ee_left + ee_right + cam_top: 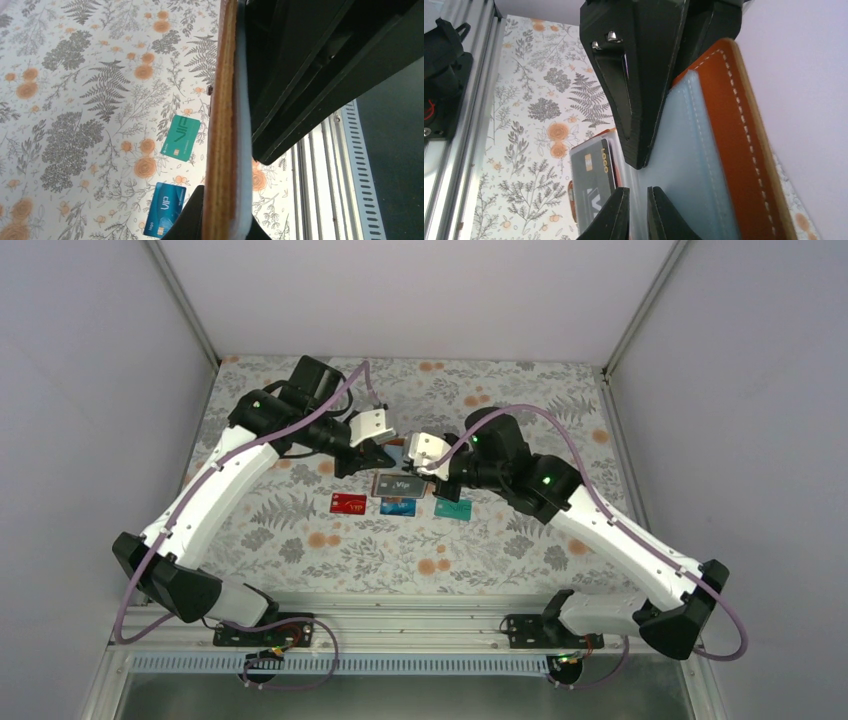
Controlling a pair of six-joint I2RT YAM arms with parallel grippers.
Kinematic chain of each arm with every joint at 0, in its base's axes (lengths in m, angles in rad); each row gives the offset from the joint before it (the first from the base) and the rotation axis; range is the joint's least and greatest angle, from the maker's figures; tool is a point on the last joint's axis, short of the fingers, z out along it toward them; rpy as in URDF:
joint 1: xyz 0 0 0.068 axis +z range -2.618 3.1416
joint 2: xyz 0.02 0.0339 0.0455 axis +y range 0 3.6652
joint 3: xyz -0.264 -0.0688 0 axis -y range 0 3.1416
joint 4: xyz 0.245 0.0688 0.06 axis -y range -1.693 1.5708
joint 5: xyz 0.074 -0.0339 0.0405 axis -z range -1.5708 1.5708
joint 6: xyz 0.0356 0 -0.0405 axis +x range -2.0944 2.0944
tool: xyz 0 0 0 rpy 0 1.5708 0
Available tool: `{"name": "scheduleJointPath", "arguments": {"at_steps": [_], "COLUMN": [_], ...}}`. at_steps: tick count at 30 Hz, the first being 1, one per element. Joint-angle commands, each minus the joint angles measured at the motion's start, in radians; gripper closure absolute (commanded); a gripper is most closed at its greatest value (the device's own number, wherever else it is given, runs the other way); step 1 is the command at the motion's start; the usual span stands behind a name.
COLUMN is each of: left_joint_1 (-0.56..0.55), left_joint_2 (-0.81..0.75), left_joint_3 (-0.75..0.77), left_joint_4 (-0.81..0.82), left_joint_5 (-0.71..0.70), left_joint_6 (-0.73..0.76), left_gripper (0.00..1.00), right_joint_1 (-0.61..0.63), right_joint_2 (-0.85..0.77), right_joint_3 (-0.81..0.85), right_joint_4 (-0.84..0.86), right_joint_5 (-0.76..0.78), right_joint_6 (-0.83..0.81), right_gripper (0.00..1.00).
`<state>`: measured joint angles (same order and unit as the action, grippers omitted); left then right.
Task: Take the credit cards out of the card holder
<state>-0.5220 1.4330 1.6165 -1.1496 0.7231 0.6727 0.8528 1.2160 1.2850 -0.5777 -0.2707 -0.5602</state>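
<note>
The brown card holder (396, 444) is held open in the air above the table, with one cover upright. My left gripper (375, 445) is shut on that cover, seen edge-on in the left wrist view (222, 125). My right gripper (638, 190) is nearly closed on a thin pale inner pocket leaf beside the blue-grey lining (684, 165). A black card (591, 185) sits in the flat half of the holder (403, 485). A red card (348, 503), a blue card (398, 507) and a teal card (453, 508) lie loose on the table in front. No red-white card is visible.
The floral tablecloth (300, 530) covers the table. Grey walls stand on three sides. A metal rail (420, 625) runs along the near edge at the arm bases. The loose cards lie right below the two grippers.
</note>
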Motion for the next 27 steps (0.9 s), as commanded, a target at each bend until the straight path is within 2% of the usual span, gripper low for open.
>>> {"name": "scheduleJointPath", "arguments": {"at_steps": [1, 7, 14, 27], "left_joint_1": [-0.004, -0.004, -0.004, -0.004], "left_joint_2": [-0.026, -0.018, -0.013, -0.005], "left_joint_3": [0.01, 0.014, 0.023, 0.02], "left_joint_4": [-0.005, 0.0, -0.01, 0.017], "left_joint_5": [0.055, 0.059, 0.082, 0.075], "left_joint_6": [0.015, 0.001, 0.006, -0.017], "left_gripper": [0.98, 0.98, 0.98, 0.98], "right_joint_1": [-0.018, -0.018, -0.018, 0.031], "right_joint_2": [0.004, 0.012, 0.103, 0.16], "right_joint_3": [-0.029, -0.038, 0.002, -0.021], "right_joint_4": [0.027, 0.015, -0.035, -0.089], "right_joint_5": [-0.055, -0.142, -0.049, -0.129], "right_joint_6": [0.033, -0.003, -0.02, -0.103], "right_gripper": [0.89, 0.78, 0.75, 0.73]}}
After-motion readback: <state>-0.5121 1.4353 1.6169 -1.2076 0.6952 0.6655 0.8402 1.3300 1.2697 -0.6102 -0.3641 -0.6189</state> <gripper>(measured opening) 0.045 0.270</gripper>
